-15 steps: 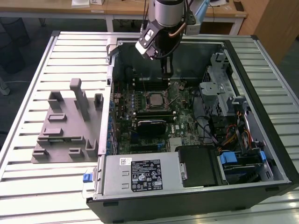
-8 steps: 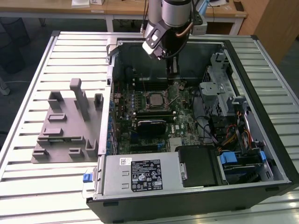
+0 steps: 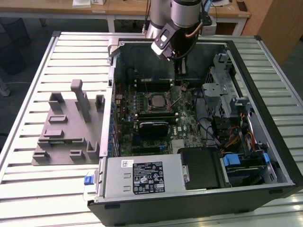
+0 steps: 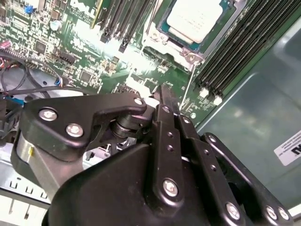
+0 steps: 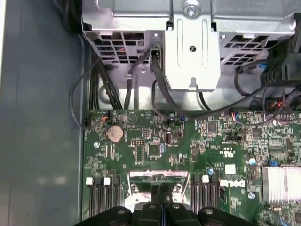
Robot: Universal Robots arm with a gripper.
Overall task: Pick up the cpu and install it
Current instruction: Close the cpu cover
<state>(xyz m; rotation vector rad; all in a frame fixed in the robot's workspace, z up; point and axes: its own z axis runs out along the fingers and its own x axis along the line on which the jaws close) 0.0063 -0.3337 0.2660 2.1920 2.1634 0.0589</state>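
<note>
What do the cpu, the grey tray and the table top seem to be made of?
The cpu: metal top, pale matt silver with a soft sheen. The tray: probably plastic, with a dull, even grey surface and moulded pegs. The table: likely aluminium, with light ribbed slats and a faint shine.

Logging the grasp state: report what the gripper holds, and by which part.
Nothing is held. The gripper is shut with nothing between its fingers; the cpu lies in the socket, apart from the gripper.

cpu (image 4: pixel 195 19) looks pale silver, motherboard (image 5: pixel 150 150) green, claw (image 4: pixel 164 94) black, tray (image 3: pixel 66 137) grey.
</note>
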